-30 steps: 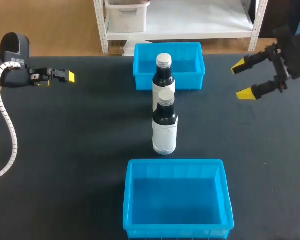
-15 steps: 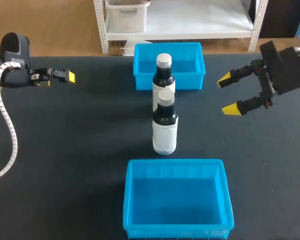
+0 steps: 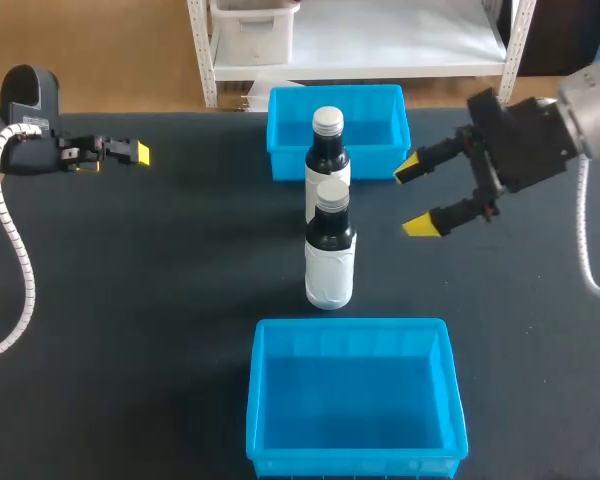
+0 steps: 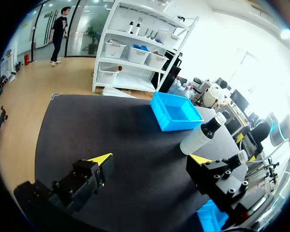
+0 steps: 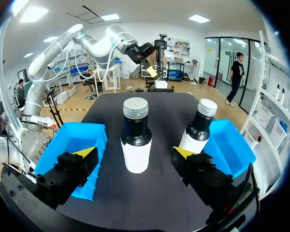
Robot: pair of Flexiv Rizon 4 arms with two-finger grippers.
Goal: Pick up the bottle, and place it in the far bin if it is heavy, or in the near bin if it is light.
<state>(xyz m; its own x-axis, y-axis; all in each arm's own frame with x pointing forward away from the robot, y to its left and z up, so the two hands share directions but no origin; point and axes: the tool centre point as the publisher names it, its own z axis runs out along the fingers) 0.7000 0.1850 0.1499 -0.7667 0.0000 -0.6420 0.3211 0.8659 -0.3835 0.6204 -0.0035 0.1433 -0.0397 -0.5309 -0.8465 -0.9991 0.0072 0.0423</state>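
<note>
Dark cylindrical bottle [image 3: 329, 232], smooth white label [image 3: 329, 280]

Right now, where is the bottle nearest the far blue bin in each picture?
Head view: far bottle stands mid-table, before the far bin, behind the other bottle.
Left wrist view: far bottle shows ahead of the fingers, beside the far bin.
Right wrist view: far bottle stands ahead of the fingers, beside the far bin.
Shared landmark: the far bin.

Blue bins [image 3: 352, 400], dark white-labelled bottles [image 3: 329, 268], black table [image 3: 160, 280].
</note>
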